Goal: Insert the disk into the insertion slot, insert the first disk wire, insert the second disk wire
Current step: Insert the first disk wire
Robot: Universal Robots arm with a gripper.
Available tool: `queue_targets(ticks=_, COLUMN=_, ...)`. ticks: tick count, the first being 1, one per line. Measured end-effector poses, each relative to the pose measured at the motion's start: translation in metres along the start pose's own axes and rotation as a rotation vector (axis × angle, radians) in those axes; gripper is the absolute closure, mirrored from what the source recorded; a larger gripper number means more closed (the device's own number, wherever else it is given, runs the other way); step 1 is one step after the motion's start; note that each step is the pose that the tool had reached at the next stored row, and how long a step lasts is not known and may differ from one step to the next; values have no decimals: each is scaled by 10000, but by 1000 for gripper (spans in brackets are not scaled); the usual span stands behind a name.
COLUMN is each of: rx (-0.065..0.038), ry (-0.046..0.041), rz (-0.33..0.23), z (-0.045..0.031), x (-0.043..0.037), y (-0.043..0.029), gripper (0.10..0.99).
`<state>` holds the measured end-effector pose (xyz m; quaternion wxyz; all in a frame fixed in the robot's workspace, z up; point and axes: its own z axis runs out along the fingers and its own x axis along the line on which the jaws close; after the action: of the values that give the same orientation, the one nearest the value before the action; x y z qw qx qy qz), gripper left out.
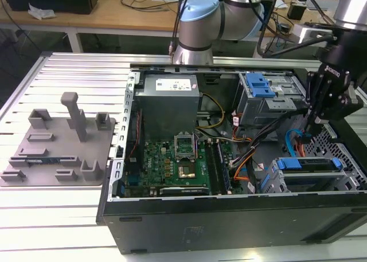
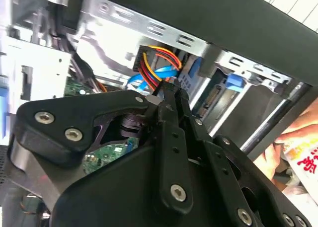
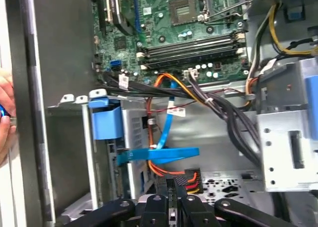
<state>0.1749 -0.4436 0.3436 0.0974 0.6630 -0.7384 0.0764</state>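
Peeking into the computer case (image 1: 229, 227), what is the gripper (image 3: 172, 184) holding? asks Sam.

Its tips are pressed together on a plug (image 3: 190, 178) with red and orange wires, says Kim. It hangs low inside the case, close to the back of the disk.

Where is the disk? asks Sam.

The disk (image 1: 315, 163), with its blue frame, lies flat in the slot (image 1: 274, 179), the low grey metal cage at the exterior view's right, says Kim. It looks pushed all the way in, so I think that job is done.

So which job is this one? asks Sam.

One of the wire jobs, I think, says Kim. A blue wire (image 3: 164, 154) runs just beside the plug, toward the disk. I cannot tell if its end is plugged in, so I cannot say if this is the first wire or the second.

What does the plug need? asks Sam.

I think it must face the socket on the disk's back, straight and not tilted, says Kim. The space is tight and full of wires. The case sits on the desk (image 1: 57, 216), and a hand (image 3: 4, 105) waits at its edge.
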Motion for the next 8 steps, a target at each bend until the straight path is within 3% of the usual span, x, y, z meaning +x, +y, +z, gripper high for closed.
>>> queue_targets(ticks=4, rx=-13, ry=-115, rz=-6, z=-61, x=145, y=-13, gripper=922)
queue_targets(ticks=8, rx=-23, ry=-179, rz=-10, z=-39, x=262, y=-25, gripper=922)
